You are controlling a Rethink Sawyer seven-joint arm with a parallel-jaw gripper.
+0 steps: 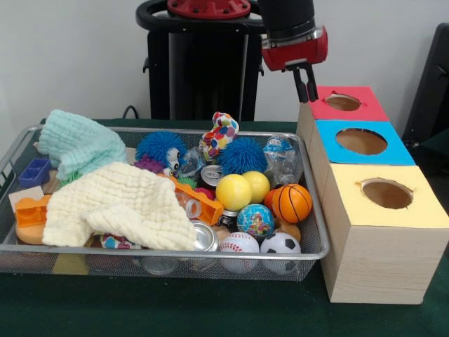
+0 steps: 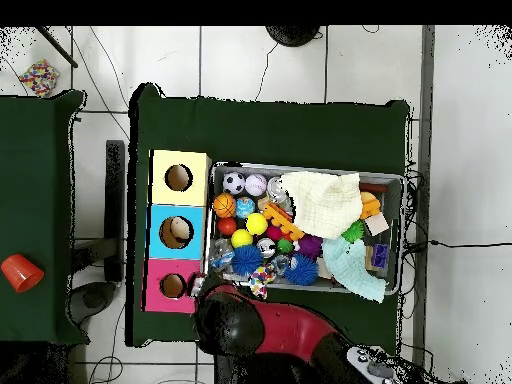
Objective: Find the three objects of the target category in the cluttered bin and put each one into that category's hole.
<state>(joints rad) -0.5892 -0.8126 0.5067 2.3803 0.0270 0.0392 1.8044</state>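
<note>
Bin [image 1: 312, 210] crammed rim to rim (end effector [image 1: 306, 84] above red box [image 1: 365, 111]).

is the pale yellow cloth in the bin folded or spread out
Spread out. The pale yellow cloth lies rumpled but opened across the wire bin, draped over the items beneath it.

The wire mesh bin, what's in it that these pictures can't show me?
- Front view: the pale yellow muslin cloth covers whatever lies beneath it in the wire mesh bin.
- Front view: the mint green knitted cloth hides the far left corner.
- Overhead view: the red and black robot arm covers the bin's near edge.
</note>
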